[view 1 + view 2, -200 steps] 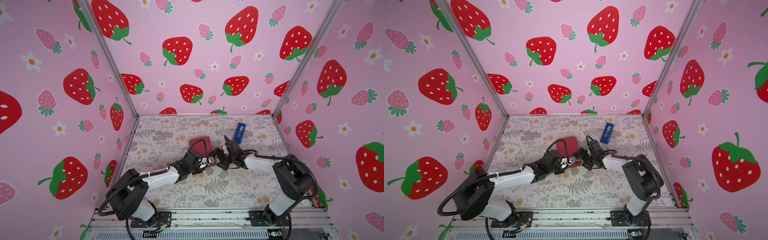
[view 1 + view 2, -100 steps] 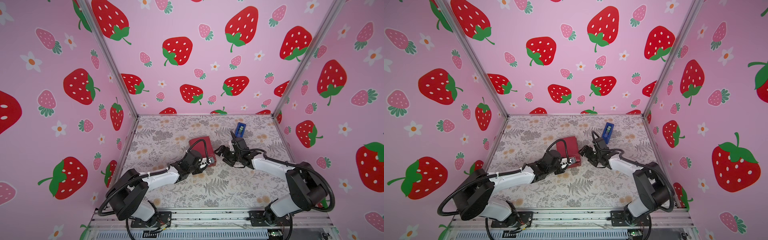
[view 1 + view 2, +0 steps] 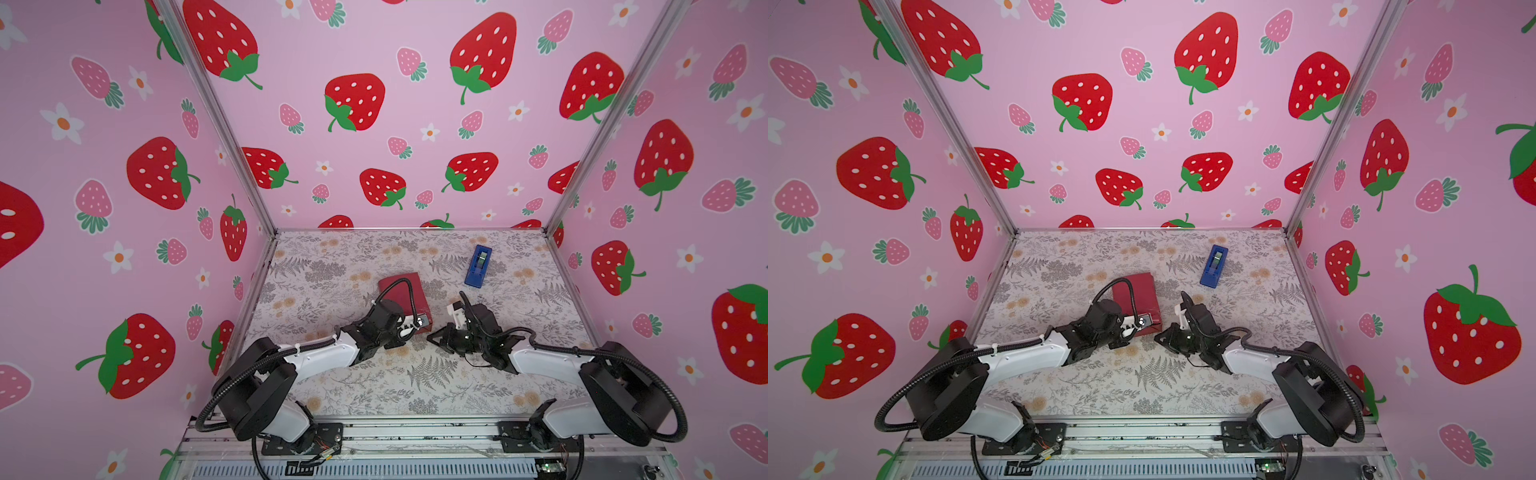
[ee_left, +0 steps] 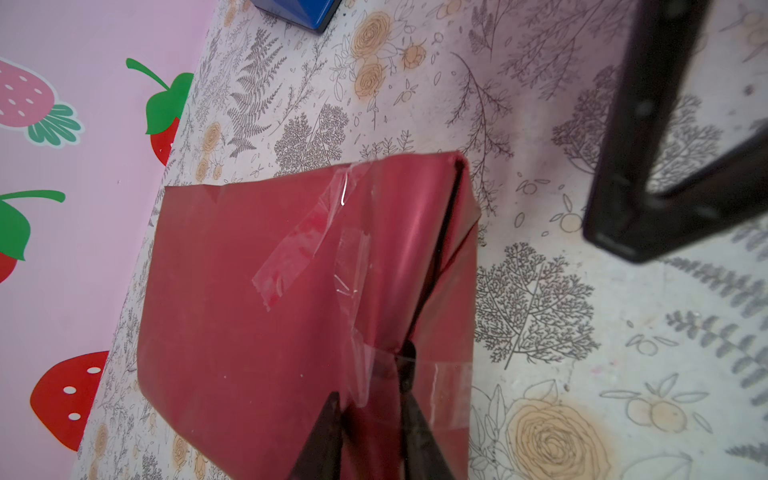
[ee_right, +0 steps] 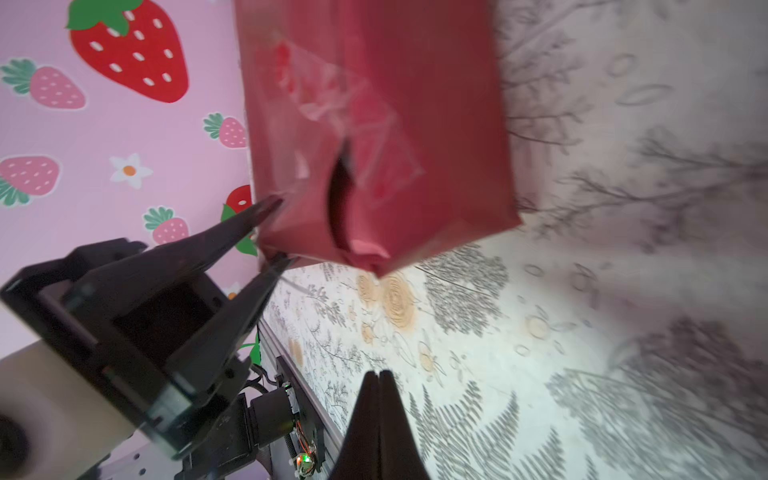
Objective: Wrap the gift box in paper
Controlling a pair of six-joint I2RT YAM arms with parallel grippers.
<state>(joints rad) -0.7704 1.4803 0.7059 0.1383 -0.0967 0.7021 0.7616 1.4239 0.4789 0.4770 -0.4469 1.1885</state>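
Nearest the rail, on the floral table [image 3: 415,374], the right gripper [image 5: 379,374] was seen pressed together and empty, just beside the paper [image 4: 249,332]. Its near corner was pinched by the left gripper [image 4: 370,374]; the gift box was hidden inside. Farther back, a blue tape dispenser [image 3: 478,266] was laid apart.

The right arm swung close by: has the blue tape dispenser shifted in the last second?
No. The tape dispenser lies at the same spot and angle near the back right corner of the table.
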